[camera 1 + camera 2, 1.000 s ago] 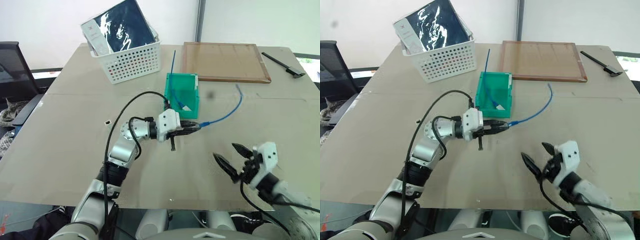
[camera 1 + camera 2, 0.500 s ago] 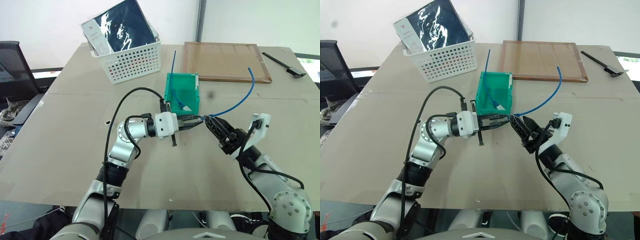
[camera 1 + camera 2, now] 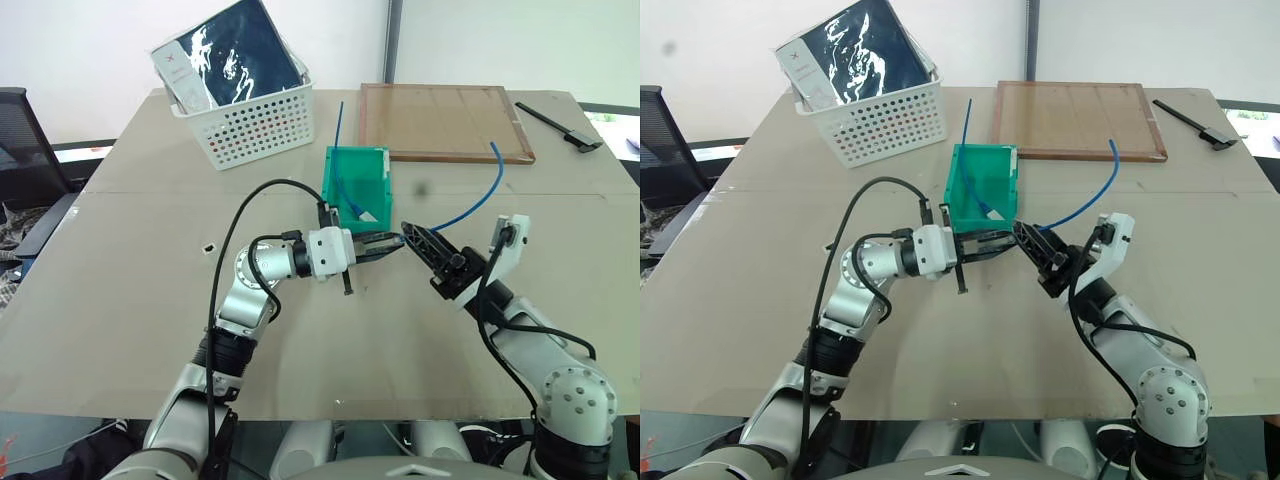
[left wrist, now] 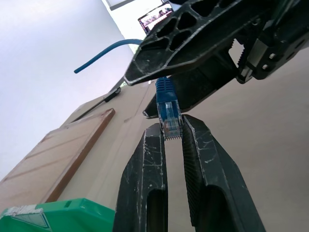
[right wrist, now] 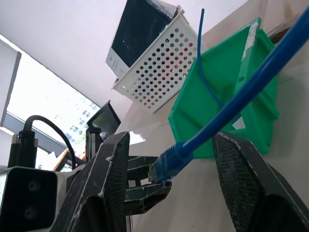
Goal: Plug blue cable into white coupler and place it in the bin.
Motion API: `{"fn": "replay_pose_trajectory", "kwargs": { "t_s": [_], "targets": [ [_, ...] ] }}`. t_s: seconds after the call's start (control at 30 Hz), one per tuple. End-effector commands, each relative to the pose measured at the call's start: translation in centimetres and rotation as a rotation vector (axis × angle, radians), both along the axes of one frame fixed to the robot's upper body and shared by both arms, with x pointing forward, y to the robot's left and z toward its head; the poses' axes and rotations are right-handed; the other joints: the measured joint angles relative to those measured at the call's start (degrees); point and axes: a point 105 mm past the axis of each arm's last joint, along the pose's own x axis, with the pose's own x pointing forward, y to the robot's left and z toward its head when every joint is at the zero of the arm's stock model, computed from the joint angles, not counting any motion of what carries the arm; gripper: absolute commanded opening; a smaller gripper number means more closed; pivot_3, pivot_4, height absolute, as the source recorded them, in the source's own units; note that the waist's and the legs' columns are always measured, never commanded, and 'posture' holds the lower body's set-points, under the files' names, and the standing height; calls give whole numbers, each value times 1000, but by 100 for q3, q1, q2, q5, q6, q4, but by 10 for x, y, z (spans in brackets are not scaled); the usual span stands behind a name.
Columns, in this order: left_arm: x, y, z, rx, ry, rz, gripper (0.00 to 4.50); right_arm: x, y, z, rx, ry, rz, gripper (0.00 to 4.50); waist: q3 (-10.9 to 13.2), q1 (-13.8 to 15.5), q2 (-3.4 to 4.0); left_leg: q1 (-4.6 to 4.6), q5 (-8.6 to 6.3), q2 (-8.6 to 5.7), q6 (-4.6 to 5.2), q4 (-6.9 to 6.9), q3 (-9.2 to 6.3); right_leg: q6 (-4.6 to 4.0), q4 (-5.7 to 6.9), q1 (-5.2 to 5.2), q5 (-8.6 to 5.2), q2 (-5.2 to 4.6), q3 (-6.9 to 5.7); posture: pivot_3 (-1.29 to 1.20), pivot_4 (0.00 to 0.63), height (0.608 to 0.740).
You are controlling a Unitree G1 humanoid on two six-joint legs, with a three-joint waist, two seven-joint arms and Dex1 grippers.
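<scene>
The left gripper (image 4: 173, 133) holds the clear plug of the blue cable (image 3: 478, 203) between closed jaws, just in front of the bin (image 3: 356, 187) near the middle of the table (image 3: 120, 300). The right gripper (image 3: 418, 240) meets it tip to tip, its jaws spread to either side of the cable's blue boot without pinching it. From there the cable arcs up, its free end above the wooden board (image 3: 443, 121). The white basket (image 3: 245, 115) stands near the table's far left edge. Bare table lies along the near edge.
</scene>
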Motion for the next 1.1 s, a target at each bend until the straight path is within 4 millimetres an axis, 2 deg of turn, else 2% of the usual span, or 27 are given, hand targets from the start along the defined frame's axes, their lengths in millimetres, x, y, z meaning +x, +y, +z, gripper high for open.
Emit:
{"fn": "replay_pose_trajectory", "kwargs": {
  "t_s": [0.03,0.77,1.1],
  "targets": [
    [-4,-1,10,-26,-40,1,0,-3,2,11,22,-46,28,2388,0,1,0,0,0,0,0,0,0,0,0,0,0,0,0,0,150,740],
    [-7,0,10,-38,-25,9,0,3,-1,10,-10,-50,20,2388,0,2,0,0,0,0,0,0,0,0,0,0,0,1,1,0,150,740],
    [-7,0,10,-43,-18,11,0,8,-3,7,-84,-62,-26,2388,0,3,0,0,0,0,0,0,0,0,0,0,0,1,1,0,150,740]
  ]
}}
